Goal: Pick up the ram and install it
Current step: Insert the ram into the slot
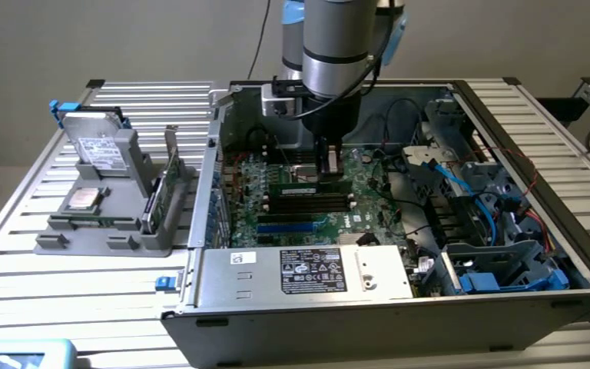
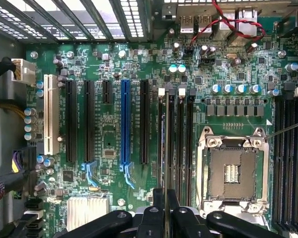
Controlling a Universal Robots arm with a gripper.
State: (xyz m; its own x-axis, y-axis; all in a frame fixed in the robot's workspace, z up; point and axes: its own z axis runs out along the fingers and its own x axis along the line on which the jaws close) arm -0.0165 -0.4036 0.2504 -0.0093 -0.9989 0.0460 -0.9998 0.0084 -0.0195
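The gripper [image 1: 328, 177] is clamping the ram [image 1: 300, 189] above black memory slots [image 1: 306, 204]. A hard drive [image 1: 101, 150] is standing at the exterior view's left, and blue cables [image 1: 459, 181] are lying at its right.

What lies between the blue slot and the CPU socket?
Between the blue slot and the CPU socket, wrist view: a black expansion slot, then the memory slots, the ram edge-on over one.

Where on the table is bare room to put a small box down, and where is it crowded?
Free: the slatted table between the grey holder and its near edge, on the exterior view's left of the computer case. Crowded: inside the case, among cables, where the gripper holds the ram.
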